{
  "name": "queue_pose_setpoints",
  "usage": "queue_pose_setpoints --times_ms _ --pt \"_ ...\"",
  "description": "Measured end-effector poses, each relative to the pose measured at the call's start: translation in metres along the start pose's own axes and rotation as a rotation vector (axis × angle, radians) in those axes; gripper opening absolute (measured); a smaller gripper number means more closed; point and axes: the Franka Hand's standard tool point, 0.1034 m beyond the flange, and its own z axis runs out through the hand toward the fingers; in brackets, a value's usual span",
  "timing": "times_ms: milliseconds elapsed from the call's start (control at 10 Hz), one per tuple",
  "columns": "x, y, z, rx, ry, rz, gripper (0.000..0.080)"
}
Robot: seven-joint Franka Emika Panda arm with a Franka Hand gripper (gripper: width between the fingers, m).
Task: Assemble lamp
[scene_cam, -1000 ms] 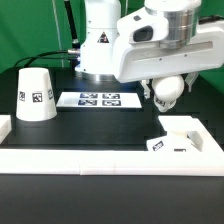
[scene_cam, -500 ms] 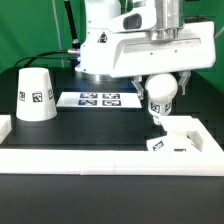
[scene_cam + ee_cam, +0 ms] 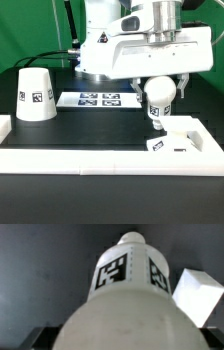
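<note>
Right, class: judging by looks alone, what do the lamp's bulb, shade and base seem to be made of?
Bulb: matte white, likely plastic; no glare, printed tag on its neck. Shade: same dull opaque white, probably plastic. Base: same chalky white, sharp edges; could be printed plastic.

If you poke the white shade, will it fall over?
Probably not easily: the shade stands on its wide end, so it should slide first. If tipped, its cone shape would likely roll in a curve.

Exterior view faces the arm point(image 3: 150, 45) across the table point(image 3: 90, 128); close wrist view shares bulb point(image 3: 125, 303)
</note>
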Motion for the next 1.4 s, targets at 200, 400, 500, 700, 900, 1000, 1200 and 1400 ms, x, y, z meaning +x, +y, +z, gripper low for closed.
queue_pose_setpoints --times_ms 200,400,500,700,900,1000,1200,1400 --pt "0.024 -0.001 -0.023 0.011 -0.015 -0.018 0.0576" --pt "0.034 -0.002 -0.036 0.011 0.005 -0.018 0.0576" --pt "0.041 -0.004 -0.045 0.013 0.013 -0.021 0.0577" --pt "0.043 -0.004 -0.047 0.012 0.019 -0.023 0.0577" --pt "0.042 -0.004 -0.047 0.012 0.017 -0.023 0.0577" --pt "0.042 -0.004 -0.046 0.013 0.017 -0.023 0.0577" --pt "0.044 -0.002 -0.044 0.008 0.03 -0.058 0.0577" --pt "0.064 0.0 -0.052 0.009 0.051 -0.082 0.0577"
